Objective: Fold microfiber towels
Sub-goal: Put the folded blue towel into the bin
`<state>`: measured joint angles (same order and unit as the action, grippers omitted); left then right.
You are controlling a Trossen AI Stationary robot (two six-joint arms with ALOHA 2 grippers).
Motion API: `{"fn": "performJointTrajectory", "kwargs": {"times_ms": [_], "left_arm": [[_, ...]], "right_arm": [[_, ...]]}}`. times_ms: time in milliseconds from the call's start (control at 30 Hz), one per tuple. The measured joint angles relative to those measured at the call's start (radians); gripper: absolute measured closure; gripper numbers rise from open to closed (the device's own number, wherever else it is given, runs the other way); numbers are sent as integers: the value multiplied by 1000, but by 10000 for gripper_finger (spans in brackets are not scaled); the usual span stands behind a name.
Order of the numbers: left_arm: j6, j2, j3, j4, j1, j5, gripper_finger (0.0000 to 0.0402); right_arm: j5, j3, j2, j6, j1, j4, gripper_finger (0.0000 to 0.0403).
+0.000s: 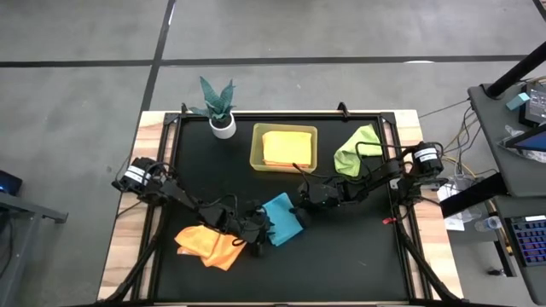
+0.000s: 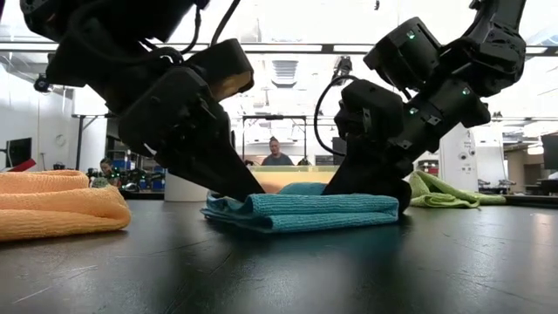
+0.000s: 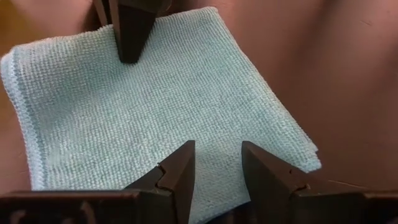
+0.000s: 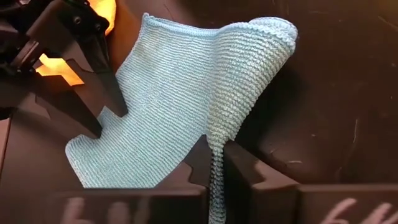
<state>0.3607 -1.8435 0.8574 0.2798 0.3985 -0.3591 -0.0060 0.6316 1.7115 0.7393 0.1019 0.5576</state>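
Observation:
The teal blue towel (image 1: pixel 282 219) lies folded on the black mat, in several layers in the low view (image 2: pixel 301 209). My left gripper (image 1: pixel 253 228) stands at its near-left end, fingers apart on the cloth (image 3: pixel 217 158). My right gripper (image 1: pixel 300 203) is at the towel's far-right end, shut on a raised ridge of it (image 4: pixel 216 163). An orange towel (image 1: pixel 209 243) lies bunched on the mat to the near left. A lime green towel (image 1: pixel 358 149) lies at the far right. A yellow-orange towel (image 1: pixel 287 147) lies in the bin. My left gripper has both spread fingertips (image 3: pixel 185 155) set down on the teal towel's top face (image 3: pixel 214 134), near its end toward the left arm. The fingers slant down from the table's left. The towel lies flat on the mat under them. My right gripper pinches a raised fold of the teal towel (image 4: pixel 216 146) between its two fingers, at the end toward the right arm. The fingers slant down from the table's right and lie along the ridge. The ridge (image 4: pixel 261 43) stands up; the rest of the towel stays on the mat.
The translucent yellow-green bin (image 1: pixel 256 147) stands at the far middle. A small potted plant (image 1: pixel 220 107) is to its left. The mat's raised frame (image 1: pixel 399 222) runs along the table's sides. Bare mat lies toward the near right (image 1: pixel 350 256).

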Motion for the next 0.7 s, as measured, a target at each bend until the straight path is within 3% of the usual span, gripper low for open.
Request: {"fn": "performJointTrajectory", "kwargs": {"times_ms": [267,567,700], "left_arm": [[-102,118,0,-65,0,-31,286],[-288,349,-1,-95,-8,-252,286],[-264,399,-2,-68,-21,-247,285]], "right_arm": [[10,-1,-103,-56,24,-14,393],[10,21,-270,-161,-30,-194,394],[5,65,-312,-242,-33,-277,394]]}}
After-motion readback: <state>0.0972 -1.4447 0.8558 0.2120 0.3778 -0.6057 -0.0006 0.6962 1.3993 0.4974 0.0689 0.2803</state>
